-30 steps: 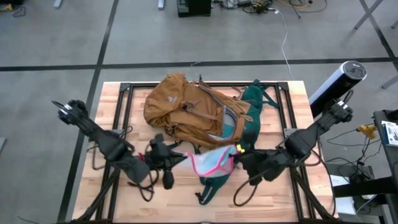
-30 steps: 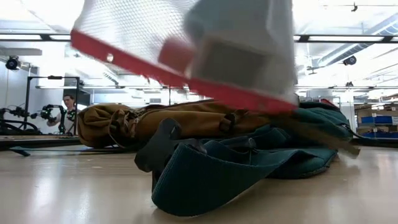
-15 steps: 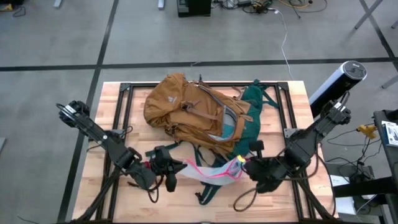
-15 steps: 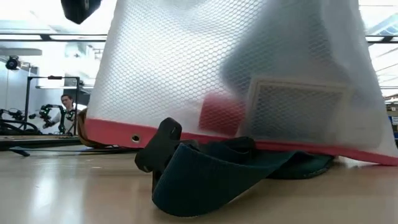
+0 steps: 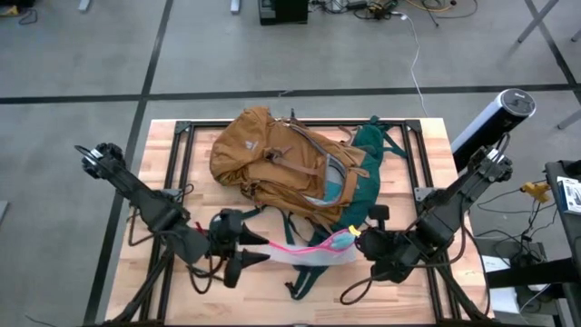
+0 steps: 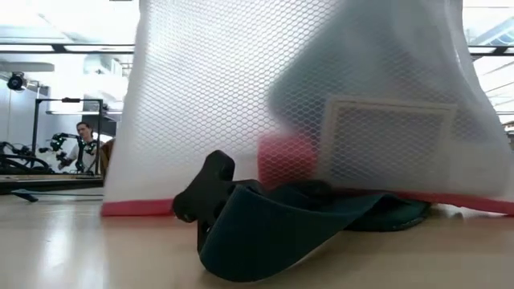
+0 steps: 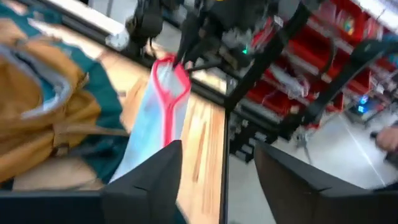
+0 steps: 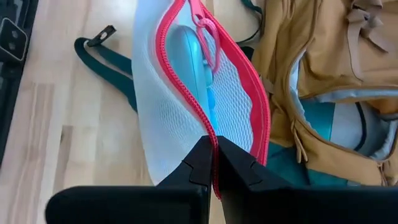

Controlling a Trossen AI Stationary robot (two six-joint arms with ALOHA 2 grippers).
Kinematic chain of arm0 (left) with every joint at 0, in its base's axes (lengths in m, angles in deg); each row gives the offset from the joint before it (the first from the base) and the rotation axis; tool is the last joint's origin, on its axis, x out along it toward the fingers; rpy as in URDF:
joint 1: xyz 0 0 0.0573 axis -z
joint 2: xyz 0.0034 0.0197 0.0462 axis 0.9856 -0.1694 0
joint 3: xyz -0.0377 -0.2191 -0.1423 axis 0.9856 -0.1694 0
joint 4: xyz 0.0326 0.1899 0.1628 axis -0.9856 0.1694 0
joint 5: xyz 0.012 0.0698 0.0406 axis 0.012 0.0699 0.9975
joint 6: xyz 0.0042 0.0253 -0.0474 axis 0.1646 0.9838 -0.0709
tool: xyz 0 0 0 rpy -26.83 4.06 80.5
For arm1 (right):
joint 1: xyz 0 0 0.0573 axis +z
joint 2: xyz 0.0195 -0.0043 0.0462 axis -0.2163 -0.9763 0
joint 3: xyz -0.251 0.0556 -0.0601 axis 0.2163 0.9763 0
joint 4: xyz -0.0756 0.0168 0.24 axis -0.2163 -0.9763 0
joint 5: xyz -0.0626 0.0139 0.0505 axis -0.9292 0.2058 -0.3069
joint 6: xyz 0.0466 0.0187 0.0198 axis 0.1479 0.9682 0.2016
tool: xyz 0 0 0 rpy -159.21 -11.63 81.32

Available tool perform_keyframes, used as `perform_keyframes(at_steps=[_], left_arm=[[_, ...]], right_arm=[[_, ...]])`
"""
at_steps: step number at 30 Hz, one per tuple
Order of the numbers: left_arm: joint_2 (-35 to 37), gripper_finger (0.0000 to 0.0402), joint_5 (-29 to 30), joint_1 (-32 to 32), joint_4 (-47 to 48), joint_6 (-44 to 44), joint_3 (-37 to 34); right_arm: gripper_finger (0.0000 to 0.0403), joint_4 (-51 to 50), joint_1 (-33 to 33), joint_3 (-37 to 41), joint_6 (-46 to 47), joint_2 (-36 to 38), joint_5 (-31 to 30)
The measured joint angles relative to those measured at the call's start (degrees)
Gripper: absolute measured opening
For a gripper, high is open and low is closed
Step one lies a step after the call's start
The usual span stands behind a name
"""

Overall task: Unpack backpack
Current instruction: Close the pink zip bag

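The mustard-tan backpack (image 5: 272, 159) lies on the table's far middle, its green back panel and straps (image 5: 363, 173) spread to the right. One green strap (image 6: 265, 233) runs out to the near side. In front of the backpack stands a clear mesh pouch with a pink zip edge (image 5: 304, 250), holding a pale blue thing (image 8: 189, 56). My right gripper (image 5: 359, 238) is shut on the pouch's right end. My left gripper (image 5: 247, 254) is open just left of the pouch's left end, its fingers (image 7: 155, 180) wide apart with nothing between them. My right gripper pinches the pouch's pink zip edge (image 8: 214, 134) between its two fingertips, at the pouch's right end. The fingers slant down from the table's right side. The pouch stands on edge, zip side up, and its lower pink edge (image 6: 128, 207) rests on the table and the green strap.
Black frame rails (image 5: 182, 154) run along the tabletop's sides. A silver cylinder (image 5: 495, 118) stands off the far right corner. A person (image 6: 87, 140) stands far back in the room. Bare wood (image 5: 272, 304) shows along the near edge.
My left gripper has opened, let go of the pouch's left end and shifted slightly toward the table's near edge. My right gripper has sunk and rolled. The pouch, which hung lifted between both grippers, has come down, and its lower edge now rests on the table.
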Motion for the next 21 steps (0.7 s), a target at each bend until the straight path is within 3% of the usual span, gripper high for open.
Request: perform_keyframes(at_steps=[8, 14, 21], left_arm=[[-13.06, 0.0205, 2.18, -2.3, -2.9, 3.77, 6.73], [-24.73, 0.0197, -3.7, -5.33, -1.14, 14.59, 18.0], [-31.34, 0.0202, -3.97, -8.85, 20.94, 10.57, 29.26]], right_arm=[[0.0, 4.31, 2.31, 0.0, -2.44, 0.0, 0.23], [0.0, 4.29, 2.1, 0.0, -3.47, -0.79, -0.01], [0.0, 4.31, 3.28, 0.0, -3.88, -1.49, -0.33]])
